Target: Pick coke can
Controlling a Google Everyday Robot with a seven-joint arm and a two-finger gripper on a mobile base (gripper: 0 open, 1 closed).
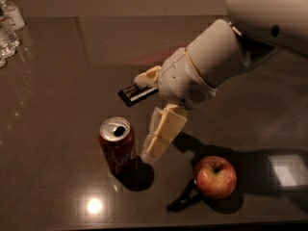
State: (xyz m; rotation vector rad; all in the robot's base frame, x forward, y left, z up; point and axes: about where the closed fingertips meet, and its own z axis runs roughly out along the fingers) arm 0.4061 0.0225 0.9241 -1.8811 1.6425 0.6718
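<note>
The coke can stands upright on the dark table, left of centre and near the front. It is red with a silver top and an open pull-tab hole. My gripper is open just to the right of the can, a little above the table. One cream finger points down next to the can. The other finger is further back, above the black bar. The can is not between the fingers.
A flat black wrapped bar lies behind the can, partly under the gripper. A red apple sits at the front right. Clear plastic water bottles stand at the far left edge.
</note>
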